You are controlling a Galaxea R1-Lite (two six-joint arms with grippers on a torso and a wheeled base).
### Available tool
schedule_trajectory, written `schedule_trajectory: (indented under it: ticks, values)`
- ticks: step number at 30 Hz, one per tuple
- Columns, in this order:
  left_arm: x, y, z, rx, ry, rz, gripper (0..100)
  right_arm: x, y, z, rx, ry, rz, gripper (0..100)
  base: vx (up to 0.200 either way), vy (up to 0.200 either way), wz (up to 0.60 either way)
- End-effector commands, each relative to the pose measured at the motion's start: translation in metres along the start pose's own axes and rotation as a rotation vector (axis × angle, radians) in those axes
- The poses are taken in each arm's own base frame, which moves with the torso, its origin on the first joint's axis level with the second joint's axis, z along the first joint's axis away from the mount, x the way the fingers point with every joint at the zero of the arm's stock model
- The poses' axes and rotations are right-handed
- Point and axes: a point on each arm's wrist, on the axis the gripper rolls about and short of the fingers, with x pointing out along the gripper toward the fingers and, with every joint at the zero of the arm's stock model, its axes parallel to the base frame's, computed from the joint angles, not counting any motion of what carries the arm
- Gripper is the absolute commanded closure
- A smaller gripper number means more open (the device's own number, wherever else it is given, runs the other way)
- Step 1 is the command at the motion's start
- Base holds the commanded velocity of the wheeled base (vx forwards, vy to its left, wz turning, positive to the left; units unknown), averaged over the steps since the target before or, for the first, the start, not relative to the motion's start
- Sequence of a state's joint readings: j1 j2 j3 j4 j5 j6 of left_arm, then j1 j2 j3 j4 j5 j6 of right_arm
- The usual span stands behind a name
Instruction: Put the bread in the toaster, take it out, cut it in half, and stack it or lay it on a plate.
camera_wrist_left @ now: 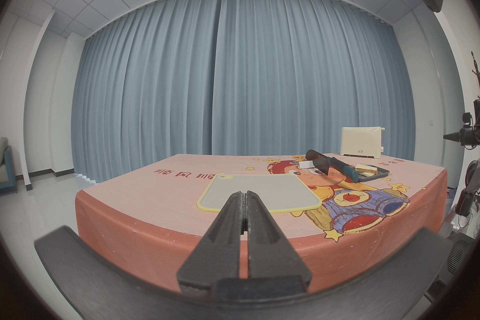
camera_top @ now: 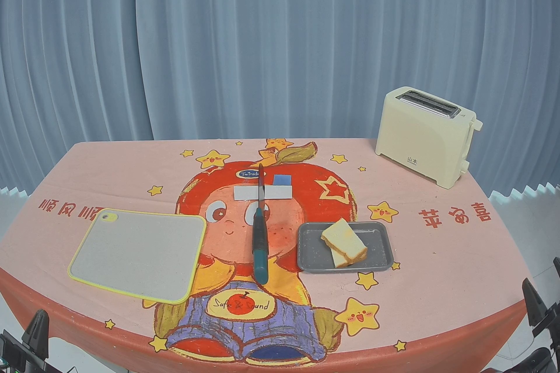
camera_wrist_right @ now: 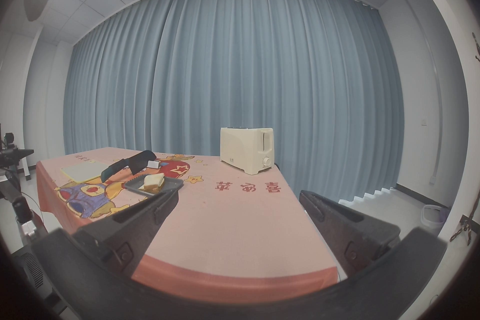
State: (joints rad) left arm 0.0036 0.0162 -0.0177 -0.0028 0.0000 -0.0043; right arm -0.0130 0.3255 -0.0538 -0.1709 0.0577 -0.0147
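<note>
You are looking at the bread [camera_top: 344, 243] lying on the grey plate [camera_top: 309, 264], two pale pieces with one overlapping the other. The plate is sitting on the printed tablecloth [camera_top: 443, 269], right of the middle. Just beside the plate, on its left, the knife [camera_top: 259, 240] is lying with its teal handle pointing toward you and its blade pointing away, crossing a white card [camera_top: 277, 192] that has a blue card [camera_top: 282, 180] next to it. Further left, the cutting board [camera_top: 137, 254] with its yellow rim is lying flat and bare. The toaster [camera_top: 426, 135] is standing at the far right corner, well apart from the plate, its slots facing up.

Your left gripper [camera_wrist_left: 245, 196] is hanging off the near edge of the table in front of the cutting board, fingers pressed together on nothing. Your right gripper [camera_wrist_right: 239, 198] is hanging off the near right edge, fingers spread wide and gripping nothing.
</note>
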Motion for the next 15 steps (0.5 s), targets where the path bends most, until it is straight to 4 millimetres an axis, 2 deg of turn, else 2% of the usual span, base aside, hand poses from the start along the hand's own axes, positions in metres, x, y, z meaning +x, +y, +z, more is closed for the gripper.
schedule_trajectory:
  ticks: [1, 4, 15]
  values:
    - [0.001, 0.000, -0.005, 0.000, 0.007, 0.001, 100, -0.019, 0.002, -0.016, -0.004, -0.070, 0.010, 0, 0.000, 0.000, 0.00]
    - [0.001, 0.000, -0.005, 0.000, 0.007, 0.001, 100, -0.025, 0.002, -0.031, 0.000, -0.063, 0.014, 0, 0.000, 0.000, 0.00]
    - [0.001, 0.000, -0.005, 0.000, 0.007, 0.001, 100, -0.026, 0.001, -0.039, 0.009, -0.076, -0.010, 0, 0.000, 0.000, 0.00]
